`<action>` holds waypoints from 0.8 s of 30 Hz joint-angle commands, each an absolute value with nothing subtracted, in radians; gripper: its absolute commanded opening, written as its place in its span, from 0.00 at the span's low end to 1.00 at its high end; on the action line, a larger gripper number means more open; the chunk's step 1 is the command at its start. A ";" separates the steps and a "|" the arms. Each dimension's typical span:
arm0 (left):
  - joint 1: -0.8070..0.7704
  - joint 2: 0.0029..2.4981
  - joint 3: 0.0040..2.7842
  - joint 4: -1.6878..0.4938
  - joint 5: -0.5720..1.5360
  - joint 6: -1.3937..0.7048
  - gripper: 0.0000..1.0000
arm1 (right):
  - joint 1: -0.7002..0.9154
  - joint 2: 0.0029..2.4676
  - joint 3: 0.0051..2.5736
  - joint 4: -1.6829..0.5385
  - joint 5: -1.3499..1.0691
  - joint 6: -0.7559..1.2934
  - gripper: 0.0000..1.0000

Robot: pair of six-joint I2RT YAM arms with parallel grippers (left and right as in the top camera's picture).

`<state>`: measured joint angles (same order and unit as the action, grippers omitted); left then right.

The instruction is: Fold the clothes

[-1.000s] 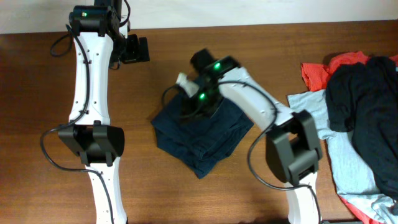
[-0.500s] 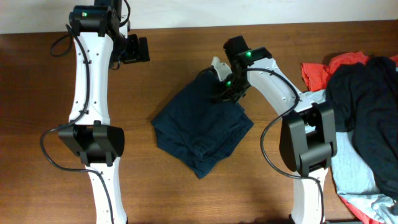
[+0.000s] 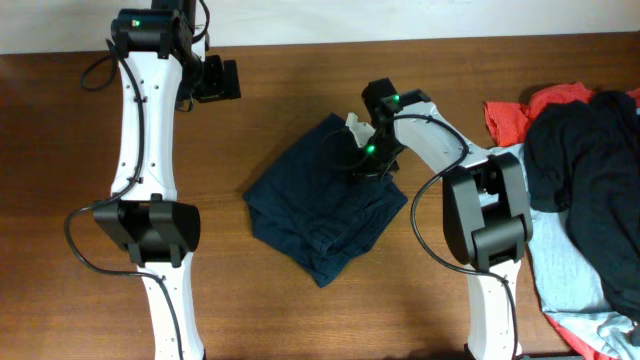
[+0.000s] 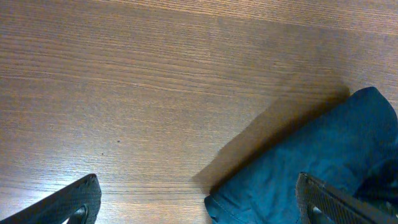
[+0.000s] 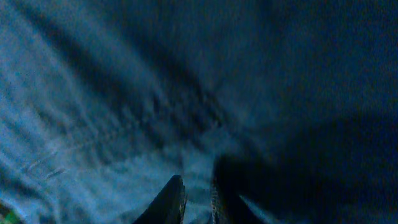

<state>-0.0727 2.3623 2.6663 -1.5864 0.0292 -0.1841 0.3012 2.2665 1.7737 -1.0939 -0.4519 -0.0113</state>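
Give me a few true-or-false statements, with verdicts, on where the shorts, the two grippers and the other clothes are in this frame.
1. The navy shorts lie as a folded bundle mid-table. True.
2. The left gripper is clamped on a corner of the shorts. False: it is open over bare wood, apart from the shorts.
3. The right gripper is over the shorts' upper right part in the overhead view. True.
4. The red garment lies across the shorts. False: it is in the pile beyond the right arm, apart from the shorts.
5. A dark garment lies over the light blue T-shirt. True.
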 commanded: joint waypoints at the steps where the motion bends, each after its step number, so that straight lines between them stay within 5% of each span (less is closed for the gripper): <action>1: -0.078 2.363 2.661 -1.588 0.026 -0.190 0.99 | 0.321 2.157 1.861 -1.175 -0.440 -0.104 0.21; 8: -0.078 2.363 2.661 -1.588 0.026 -0.190 0.99 | 0.424 2.094 1.869 -1.294 -0.428 -0.142 0.20; 16: -0.078 2.363 2.661 -1.588 0.026 -0.190 0.99 | 0.525 2.125 1.738 -1.183 -0.416 -0.112 0.21; 24: -0.078 2.363 2.661 -1.588 0.026 -0.190 0.99 | 0.556 2.133 1.550 -1.007 -0.413 -0.065 0.33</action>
